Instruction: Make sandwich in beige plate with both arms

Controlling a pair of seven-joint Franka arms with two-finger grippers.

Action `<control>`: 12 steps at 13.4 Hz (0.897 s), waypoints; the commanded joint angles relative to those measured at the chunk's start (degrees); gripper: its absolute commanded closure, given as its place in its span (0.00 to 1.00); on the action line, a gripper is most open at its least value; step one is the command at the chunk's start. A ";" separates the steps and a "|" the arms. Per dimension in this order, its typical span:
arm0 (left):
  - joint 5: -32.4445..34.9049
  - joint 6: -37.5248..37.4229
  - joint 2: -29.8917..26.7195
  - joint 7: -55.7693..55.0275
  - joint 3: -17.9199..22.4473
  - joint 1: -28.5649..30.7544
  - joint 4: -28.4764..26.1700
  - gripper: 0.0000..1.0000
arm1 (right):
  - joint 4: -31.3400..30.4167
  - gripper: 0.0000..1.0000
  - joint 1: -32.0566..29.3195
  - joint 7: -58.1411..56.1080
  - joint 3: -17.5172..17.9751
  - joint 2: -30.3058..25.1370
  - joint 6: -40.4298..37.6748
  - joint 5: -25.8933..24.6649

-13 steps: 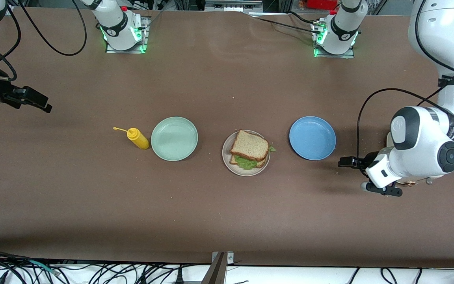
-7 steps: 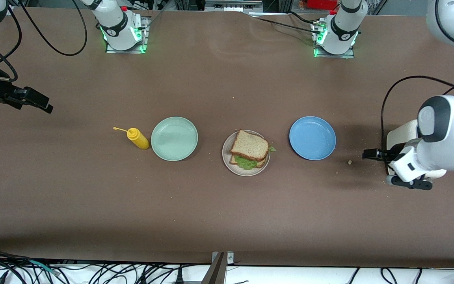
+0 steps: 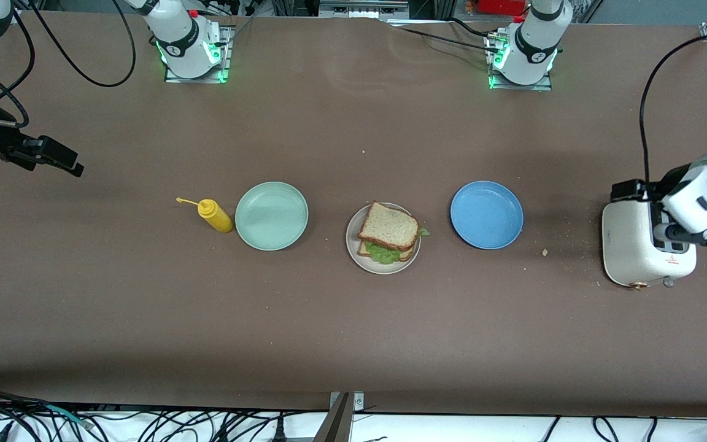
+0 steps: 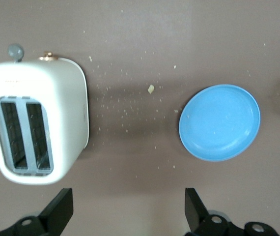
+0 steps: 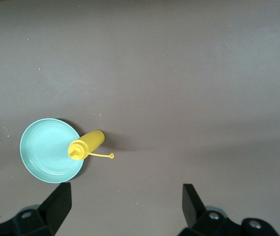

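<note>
At frame centre of the front view, the sandwich [image 3: 388, 234] sits assembled on the beige plate [image 3: 353, 248]: bread on top, lettuce poking out at the lower edge, second slice under it. The mint-green plate [image 3: 271, 215], with the yellow mustard bottle [image 3: 214, 215] just beside it, and the blue plate [image 3: 486, 214] flank it, both bare. The left gripper [image 3: 626, 191] hovers at the frame's right edge over the white toaster [image 3: 645, 252]; its wrist view shows the fingers [image 4: 57, 212] spread wide with nothing between them. The right gripper [image 3: 59, 158] hangs at the upper left edge over bare table [image 3: 329, 344], also wide open and empty, waiting. The build looks done, so the step in hand is likely clearing off. To do it well, the left arm should lift clear of the toaster, keep high, and stay away from the stack so the top slice is not nudged.
</note>
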 commanded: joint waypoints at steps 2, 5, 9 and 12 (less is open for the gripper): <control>1.04 -4.73 -7.60 -0.58 -0.39 0.62 -2.45 0.00 | -0.67 0.00 -0.78 0.02 0.63 -0.66 0.52 0.96; -0.72 -6.24 -11.04 -1.11 -0.39 0.53 -2.27 0.00 | -0.76 0.00 -0.78 0.02 0.63 -0.66 0.43 0.96; -0.72 -6.24 -14.29 -8.49 -0.48 -0.61 -1.92 0.00 | -0.76 0.00 -0.78 0.02 0.63 -0.66 0.43 0.96; -0.63 -6.06 -15.26 -8.58 -0.57 -1.05 -1.83 0.00 | -0.76 0.00 -0.78 0.02 0.63 -0.66 0.43 0.96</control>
